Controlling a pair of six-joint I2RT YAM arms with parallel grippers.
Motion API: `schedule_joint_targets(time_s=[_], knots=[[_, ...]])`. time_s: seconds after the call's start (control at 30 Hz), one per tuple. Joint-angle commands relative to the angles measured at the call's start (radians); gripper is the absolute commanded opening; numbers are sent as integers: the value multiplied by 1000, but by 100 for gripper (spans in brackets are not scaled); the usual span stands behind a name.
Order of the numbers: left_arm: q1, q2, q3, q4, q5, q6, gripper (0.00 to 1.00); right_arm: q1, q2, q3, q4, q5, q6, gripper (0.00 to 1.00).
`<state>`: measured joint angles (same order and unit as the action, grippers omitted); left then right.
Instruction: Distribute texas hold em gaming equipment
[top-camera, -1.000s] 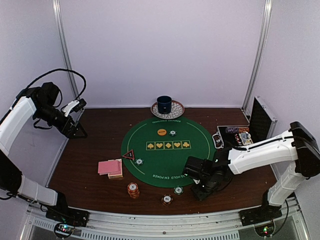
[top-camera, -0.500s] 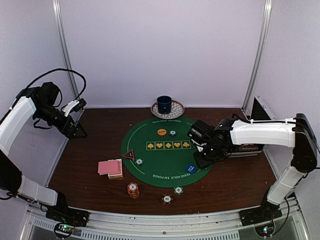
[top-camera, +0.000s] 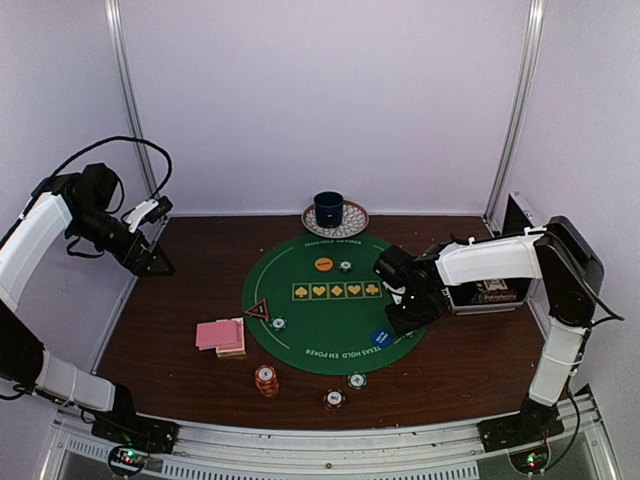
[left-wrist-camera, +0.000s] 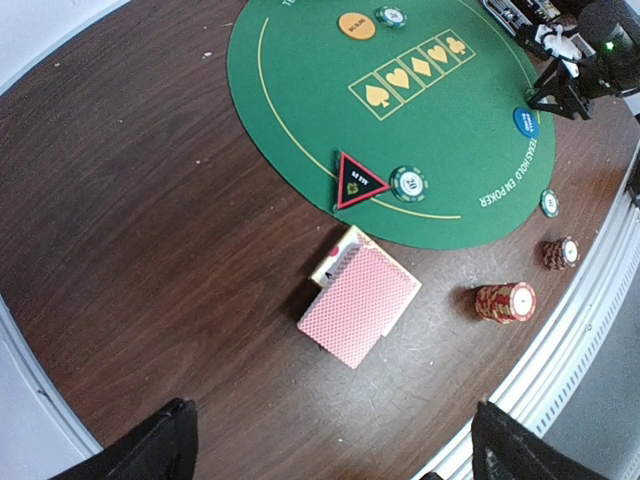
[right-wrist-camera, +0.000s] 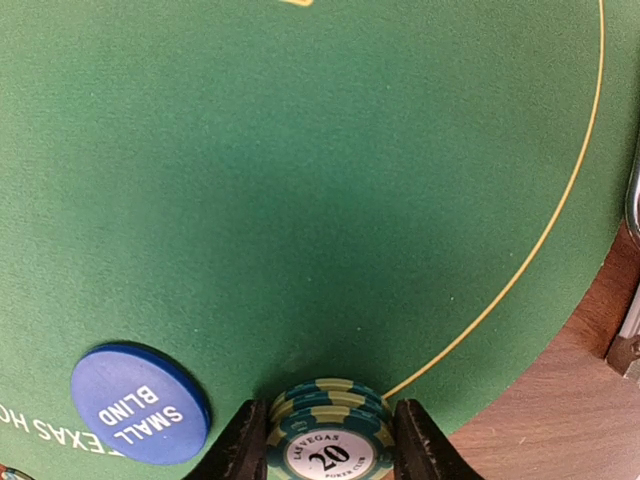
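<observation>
Over the felt mat, right end effector clamps stacked green chips; left end effector gapes wide.

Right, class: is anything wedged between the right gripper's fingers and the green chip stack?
Nothing visible. The right gripper grips the green chip stack directly on both sides; the blue Small Blind disc lies beside it on the green mat, not between.

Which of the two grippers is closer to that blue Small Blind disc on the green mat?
Right. The right gripper, clamped on a green chip stack, sits just beside the blue disc; the left gripper, open, hangs far off to the left.
</observation>
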<state>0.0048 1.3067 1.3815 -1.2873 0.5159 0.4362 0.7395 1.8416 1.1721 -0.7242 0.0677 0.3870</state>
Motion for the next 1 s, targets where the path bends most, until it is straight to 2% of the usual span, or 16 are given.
schedule_joint_targets(time_s=[0.0,0.13,0.23,0.33,0.5,0.63,0.97], knots=[[-1,-14,27,-12,7,16,98,-7,36,3,52,-9,-8,49],[-1,-16,22,-13,4,21,98,-5,-13,-2,30,8,-8,69],[-1,-14,21,-12,7,21,98,11,-62,5,8,23,-14,76],[-1,-13,21,-12,8,21,98,57,-103,23,-29,46,-13,76],[-1,-16,19,-13,4,21,97,194,-128,73,-67,54,7,73],[-2,-15,23,-12,6,20,98,304,-86,118,-56,28,22,69],[-1,-24,30,-22,-5,21,97,409,74,198,-10,-51,13,41]])
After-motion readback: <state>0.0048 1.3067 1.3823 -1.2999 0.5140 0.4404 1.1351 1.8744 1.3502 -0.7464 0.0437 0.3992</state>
